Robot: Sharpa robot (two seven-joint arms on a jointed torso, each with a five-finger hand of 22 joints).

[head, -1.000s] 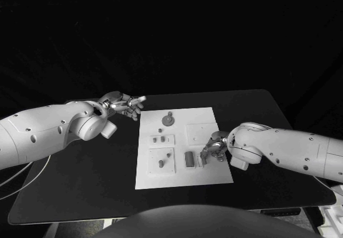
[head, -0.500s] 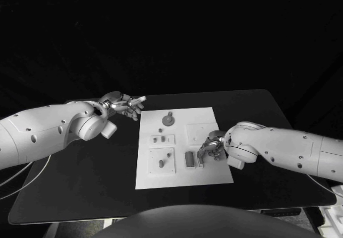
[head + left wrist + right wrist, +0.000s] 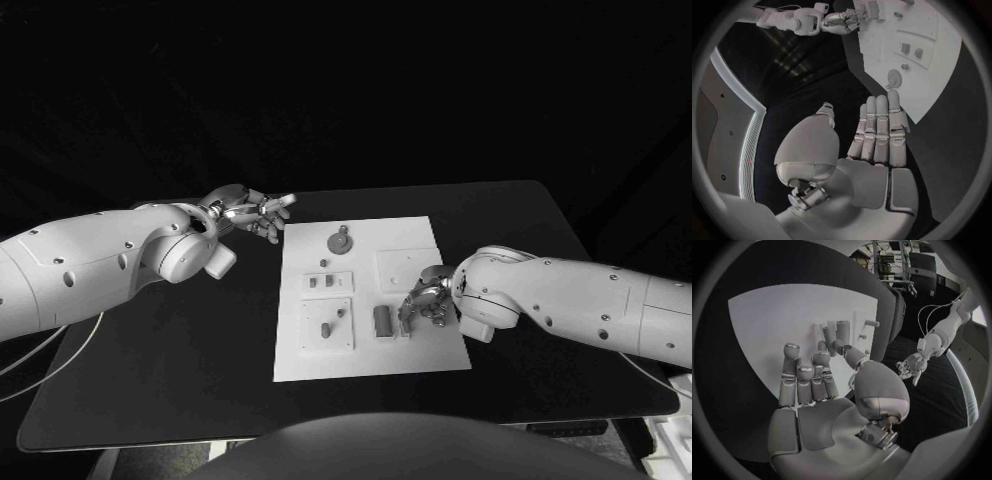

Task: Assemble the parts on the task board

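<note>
Task board (image 3: 368,372), a white plate, lies mid-table on the black table (image 3: 173,360), between the 2 hands.

Left hand (image 3: 248,212) is off the board, just beside its far corner on the left-arm side, over bare table. Fingers spread and extended, palm empty, holding nothing; left wrist view shows the same hand (image 3: 873,135) with fingers straight and side by side, their tips pointing toward the board corner (image 3: 911,112), not touching it.

Right hand (image 3: 430,297) sits over the board's edge on the right-arm side, fingers curled down toward the surface. Right wrist view shows the hand (image 3: 814,375) with fingers bent over the white plate, thumb reaching toward an upright grey part (image 3: 842,331) just past the fingertips. Whether it is pinching that part or only touching it: cannot tell, contact is hidden by the fingers.

Parts relative to the right hand: a dark rectangular part (image 3: 382,320) just beside the fingers, toward the board's middle. A round disc part (image 3: 339,241) is well beyond the hand, near the far edge and closer to the left hand. 2 small parts (image 3: 327,281) in a raised block and another slanted part (image 3: 327,328) lie further across the board from the right hand.
</note>
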